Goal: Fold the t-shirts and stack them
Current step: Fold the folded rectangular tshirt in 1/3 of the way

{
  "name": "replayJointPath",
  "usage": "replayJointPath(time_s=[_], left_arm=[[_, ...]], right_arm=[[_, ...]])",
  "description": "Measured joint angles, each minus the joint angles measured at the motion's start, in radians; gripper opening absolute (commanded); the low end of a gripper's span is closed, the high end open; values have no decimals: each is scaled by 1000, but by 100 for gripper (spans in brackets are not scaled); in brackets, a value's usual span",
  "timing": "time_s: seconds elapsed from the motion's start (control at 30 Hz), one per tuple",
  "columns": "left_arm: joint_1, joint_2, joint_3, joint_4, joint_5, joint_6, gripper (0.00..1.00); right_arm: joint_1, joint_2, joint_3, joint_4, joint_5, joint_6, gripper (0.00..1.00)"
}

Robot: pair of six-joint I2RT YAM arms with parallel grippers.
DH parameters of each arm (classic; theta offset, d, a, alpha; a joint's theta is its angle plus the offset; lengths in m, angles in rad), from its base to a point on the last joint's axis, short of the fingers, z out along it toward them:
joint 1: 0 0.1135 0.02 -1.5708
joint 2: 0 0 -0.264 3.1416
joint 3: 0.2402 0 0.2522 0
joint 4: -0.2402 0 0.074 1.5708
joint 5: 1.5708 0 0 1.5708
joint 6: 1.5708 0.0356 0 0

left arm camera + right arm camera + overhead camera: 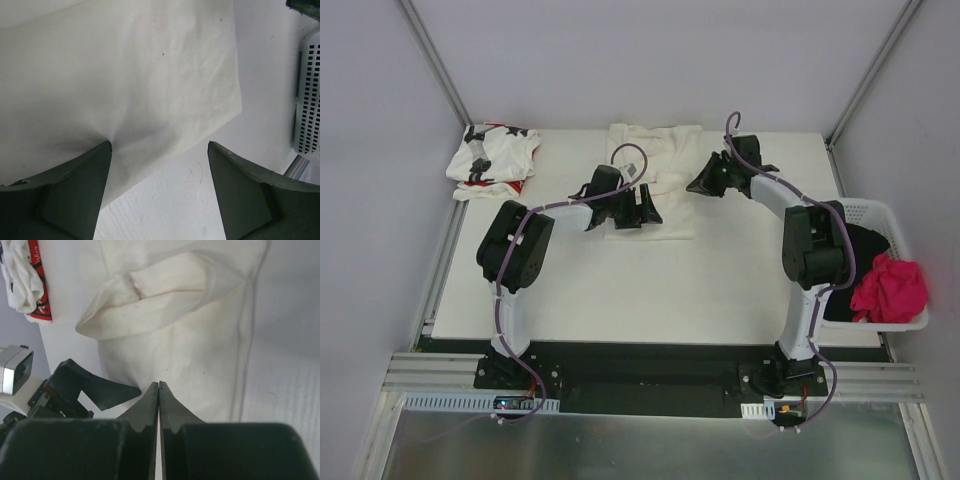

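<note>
Condition at inspection: the cream-white t-shirt [655, 150] lies flat at the far middle of the table [620, 290], drawn in to a narrow panel. 1 sleeve is turned inward across its upper part and bulges loosely. The star-print t-shirt [492, 160] sits bunched at the far left corner, well apart. The basket [892, 212] at the right edge holds a pink cloth [890, 290] and a black cloth [865, 250].

Left jaws: wide, holding nothing, set over the near edge of the cream-white t-shirt. 1 finger presses the cloth, with creases radiating from its tip, and the other hangs over bare table just beyond the hem.

Right jaws: closed tight on nothing, beside the shirt's right side.

Risks noted:
1. A closure by the left jaws from this stance may catch only the top layer, or only the outermost edge. A lift would then peel the layers apart and undo the panel
2. The pressing finger could drag the cloth along the table and skew the hem
3. The inward sleeve is not flattened and could spring open or leave a lump in the next fold
4. The right jaws cannot take the opposite corner until they open, and a one-sided lift would twist the shirt
</note>
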Motion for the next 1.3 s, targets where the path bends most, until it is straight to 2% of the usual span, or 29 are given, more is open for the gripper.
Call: replayJointPath(time_s=[0.3,0.7,1.03,1.3], left_arm=[[0,0,37,-31,-1,9,77],[29,10,86,-45,0,42,77],[141,165,233,-31,33,61,77],[150,199,287,-30,35,64,76]], right_arm=[[76,8,-34,83,-66,31,3],[79,164,37,126,-90,95,3],[74,202,98,133,-92,109,3],[57,230,109,132,-92,110,3]])
